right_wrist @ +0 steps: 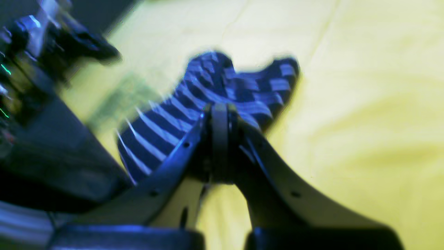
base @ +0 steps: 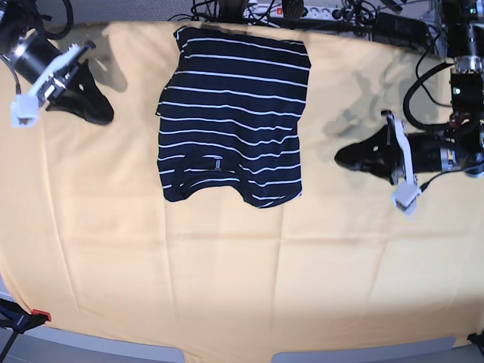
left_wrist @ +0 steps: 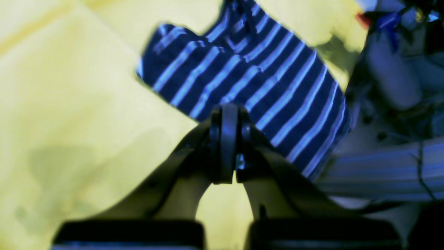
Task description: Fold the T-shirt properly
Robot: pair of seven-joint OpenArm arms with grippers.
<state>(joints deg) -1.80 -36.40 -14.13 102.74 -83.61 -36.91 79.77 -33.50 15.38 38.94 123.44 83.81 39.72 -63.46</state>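
- The left gripper (left_wrist: 227, 139) has its jaws pressed together with nothing between them; the closed tips show dark and blurred in the left wrist view.
- In the base view the left gripper (base: 349, 157) hangs high over the yellow cloth (base: 227, 287), pointing toward the T-shirt (base: 231, 113), which lies well apart from its tips.
- Just beyond those closed tips, in the left wrist view, the T-shirt (left_wrist: 249, 80) lies as a dark striped shape, its near edge partly hidden behind the jaws.
- The right gripper (right_wrist: 220, 139) also has its jaws pressed together, holding nothing.
- In the base view the right gripper (base: 100, 113) sits at the far corner of the cloth, its tip aimed toward the garment and clear of it.
- Ahead of its tips, in the right wrist view, the T-shirt (right_wrist: 222, 93) shows blurred, with a rumpled edge on the side farthest from the gripper.
- Between the two grippers the T-shirt lies flat on the cloth, dark navy with thin white stripes, folded into a roughly rectangular shape.
- Its collar end, with a small label, faces the near side of the table; the opposite end reaches the far edge of the cloth.
- Past that far edge lie cables and a power strip (base: 302, 11).
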